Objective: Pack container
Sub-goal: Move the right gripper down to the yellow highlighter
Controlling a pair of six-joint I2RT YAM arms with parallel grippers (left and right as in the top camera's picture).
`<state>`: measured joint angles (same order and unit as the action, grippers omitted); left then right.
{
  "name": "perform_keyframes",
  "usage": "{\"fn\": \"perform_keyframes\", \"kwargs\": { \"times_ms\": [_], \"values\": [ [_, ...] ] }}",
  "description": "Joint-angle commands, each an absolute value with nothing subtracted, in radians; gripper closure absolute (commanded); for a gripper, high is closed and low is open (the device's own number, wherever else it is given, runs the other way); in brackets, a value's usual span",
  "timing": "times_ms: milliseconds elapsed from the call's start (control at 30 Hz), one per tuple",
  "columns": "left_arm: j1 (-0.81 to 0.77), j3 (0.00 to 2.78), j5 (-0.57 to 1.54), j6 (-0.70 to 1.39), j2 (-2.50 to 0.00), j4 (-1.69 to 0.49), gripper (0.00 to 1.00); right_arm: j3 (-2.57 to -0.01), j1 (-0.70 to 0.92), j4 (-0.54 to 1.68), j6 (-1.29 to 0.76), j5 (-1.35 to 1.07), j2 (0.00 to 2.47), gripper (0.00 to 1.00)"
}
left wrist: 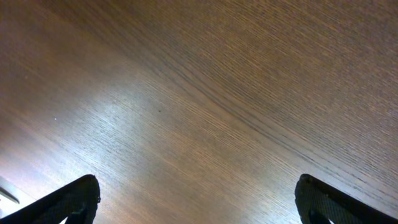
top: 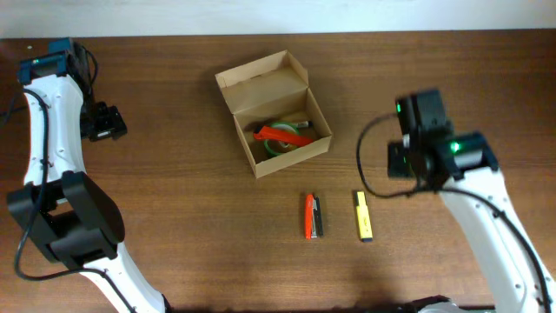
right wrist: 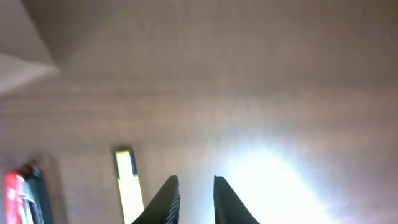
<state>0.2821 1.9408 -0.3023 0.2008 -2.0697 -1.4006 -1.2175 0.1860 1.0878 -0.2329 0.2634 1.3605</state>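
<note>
Container (top: 263, 84) sits open between wide-open left gripper (left wrist: 196, 190) and nearly closed, empty right gripper (right wrist: 196, 186).

Open brown cardboard container (top: 274, 113), partly filled

readable text: none in any view | container (top: 274, 113): plain cardboard, no print | yellow highlighter (top: 363, 216): markings too small | red-and-black item (top: 312, 216): markings too small
</note>
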Motion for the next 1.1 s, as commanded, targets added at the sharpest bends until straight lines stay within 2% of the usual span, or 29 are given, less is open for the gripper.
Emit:
{"fn": "perform_keyframes", "kwargs": {
  "times_ms": [0,300,433,500,567,667,1067],
  "values": [
    [0.284,1.931,-0.298,0.185,-2.064,-1.398,0.00,-1.081,0.169,1.072,-0.358,0.174,1.307,0.82],
    [0.284,1.931,-0.298,0.185,-2.064,-1.398,0.00,-0.836,0.170,0.951,-0.355,-0.059,1.295,0.82],
    [0.284,1.931,-0.299,0.185,-2.064,-1.398,0.00,-0.787,0.170,0.910,-0.348,-0.073,1.309,0.81],
    [0.284,1.931,-0.299,0.185,-2.064,-1.398,0.00,-0.767,0.171,0.887,-0.344,-0.084,1.319,0.76],
    [0.284,1.931,-0.298,0.185,-2.064,-1.398,0.00,-0.746,0.185,0.849,-0.318,-0.104,1.327,0.60],
    [0.284,1.931,-0.298,0.185,-2.064,-1.398,0.00,-0.723,0.221,0.809,-0.318,-0.094,1.341,0.48],
    [0.284,1.931,-0.298,0.185,-2.064,-1.398,0.00,-0.712,0.308,0.717,-0.335,-0.005,1.472,0.45]
  ]
}}
